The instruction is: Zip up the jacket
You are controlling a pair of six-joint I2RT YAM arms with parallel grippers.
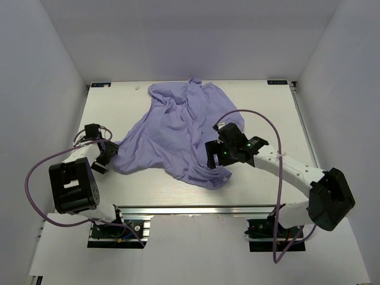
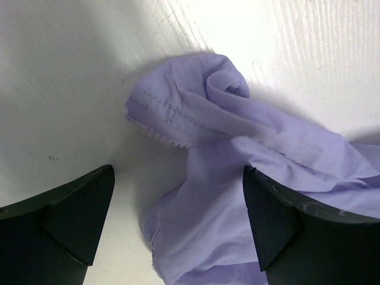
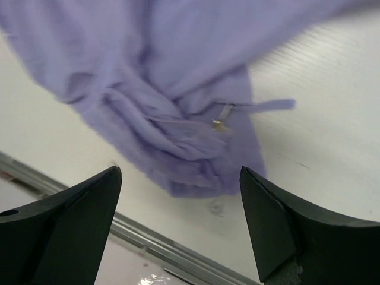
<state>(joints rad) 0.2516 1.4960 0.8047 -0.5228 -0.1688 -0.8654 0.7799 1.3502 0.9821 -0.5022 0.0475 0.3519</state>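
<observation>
Right end effector (image 1: 215, 157), jaws apart, hides part of the jacket (image 1: 172, 130).

Lavender jacket (image 1: 178, 133), crumpled in a heap
We see it spread in soft wrinkled folds across the middle of the white surface (image 1: 267, 107), a small metal zipper pull (image 3: 218, 123) showing near its front edge.

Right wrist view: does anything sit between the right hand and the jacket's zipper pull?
Nothing visible does. The right hand hangs open above the jacket, and the zipper pull lies exposed on top of the bunched fabric.
</observation>
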